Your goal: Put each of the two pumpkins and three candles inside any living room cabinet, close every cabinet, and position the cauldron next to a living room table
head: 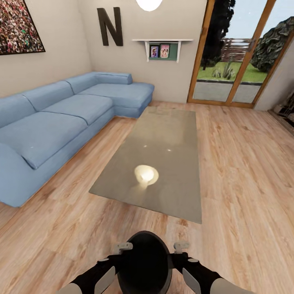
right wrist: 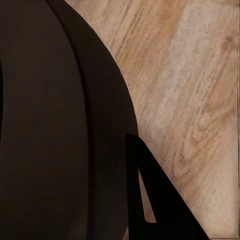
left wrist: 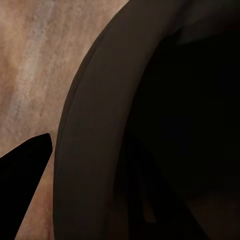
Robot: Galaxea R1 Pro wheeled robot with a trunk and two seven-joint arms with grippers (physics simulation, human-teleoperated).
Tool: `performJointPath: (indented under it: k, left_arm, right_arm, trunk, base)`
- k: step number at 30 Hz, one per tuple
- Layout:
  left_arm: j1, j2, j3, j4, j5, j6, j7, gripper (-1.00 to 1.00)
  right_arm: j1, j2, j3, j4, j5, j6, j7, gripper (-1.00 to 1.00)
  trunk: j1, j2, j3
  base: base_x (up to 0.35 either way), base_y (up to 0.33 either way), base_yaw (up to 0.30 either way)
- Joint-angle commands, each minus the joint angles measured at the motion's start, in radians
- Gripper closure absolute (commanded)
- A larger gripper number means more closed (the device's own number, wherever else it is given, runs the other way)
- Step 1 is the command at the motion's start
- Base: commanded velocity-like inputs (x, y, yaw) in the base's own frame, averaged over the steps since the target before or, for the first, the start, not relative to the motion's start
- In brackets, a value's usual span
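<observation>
While both arms press on opposite sides of the cauldron, the left gripper and right gripper hold its rim, fingers closed on it. It hangs over the wooden floor, near the grey table, beside the blue sofa.

Both arms are black with rounded joints and pale grey-white panels along the forearms. The left gripper and right gripper end in small black fingers. Close to each wrist camera, 1 finger shows as a flat black pointed wedge; the right one has a narrow slot.
</observation>
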Motion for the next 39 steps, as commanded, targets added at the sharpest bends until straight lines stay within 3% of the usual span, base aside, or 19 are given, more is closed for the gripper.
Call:
performJointPath:
  k: [1,32,39]
  left_arm:
    - [-0.001,0.008,0.002,0.007,0.014,0.004,0.012,1.0]
    - [-0.001,0.01,0.002,0.007,0.016,0.004,0.012,1.0]
    - [-0.001,0.01,0.002,0.007,0.016,0.003,0.012,1.0]
  right_arm:
    - [-0.001,-0.004,-0.016,-0.003,0.002,-0.005,0.0,1.0]
    - [-0.001,-0.004,-0.016,-0.003,0.002,-0.006,-0.001,1.0]
    - [-0.001,-0.004,-0.016,-0.003,0.002,-0.006,-0.001,1.0]
  trunk:
    - [0.0,0.0,-0.001]
    - [0.0,0.0,-0.001]
    - [0.0,0.0,-0.001]
  base:
    - [0.0,0.0,-0.279]
    - [0.0,0.0,-0.279]
    - [0.0,0.0,-0.086]
